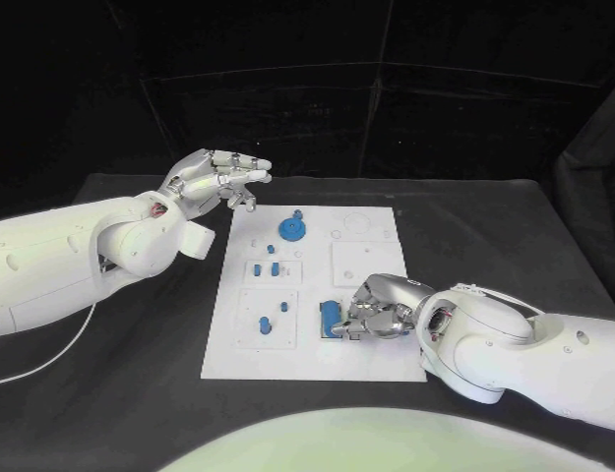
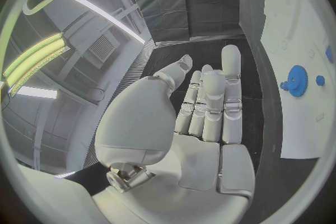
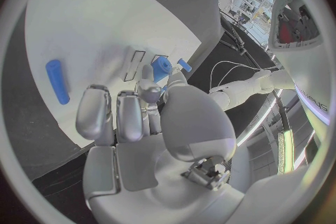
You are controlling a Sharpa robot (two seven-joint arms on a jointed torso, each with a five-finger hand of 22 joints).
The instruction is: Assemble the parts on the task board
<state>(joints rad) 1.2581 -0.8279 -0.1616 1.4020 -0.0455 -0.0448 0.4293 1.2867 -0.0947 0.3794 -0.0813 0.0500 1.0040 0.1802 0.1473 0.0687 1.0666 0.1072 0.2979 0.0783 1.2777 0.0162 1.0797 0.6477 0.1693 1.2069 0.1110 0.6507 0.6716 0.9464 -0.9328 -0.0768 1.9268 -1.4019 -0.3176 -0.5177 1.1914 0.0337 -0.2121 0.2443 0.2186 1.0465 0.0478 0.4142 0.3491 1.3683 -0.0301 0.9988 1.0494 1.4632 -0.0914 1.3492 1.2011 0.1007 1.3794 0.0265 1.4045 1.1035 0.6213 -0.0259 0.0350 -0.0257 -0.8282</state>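
The white task board (image 1: 307, 349) lies in the middle of the black table. On it are a blue gear (image 1: 294, 229) (image 2: 297, 80), small blue parts (image 1: 266, 267) (image 1: 265, 324) and a long blue peg (image 1: 330, 320) (image 3: 57, 81) lying flat. My right hand (image 1: 378, 309) (image 3: 140, 117) rests low over the board's near right part, fingers curled in just beside the peg. A small blue part (image 3: 162, 69) shows right past its thumb and fingertip; I cannot tell whether they pinch it. My left hand (image 1: 219, 179) (image 2: 203, 106) hovers beyond the board's far left corner, fingers straight and holding nothing.
Black table (image 1: 534, 246) runs all round the board, with a dark curtain behind. A white cable (image 1: 30, 364) lies on the table under my left arm. White blank inserts (image 1: 354, 264) sit on the board's right half.
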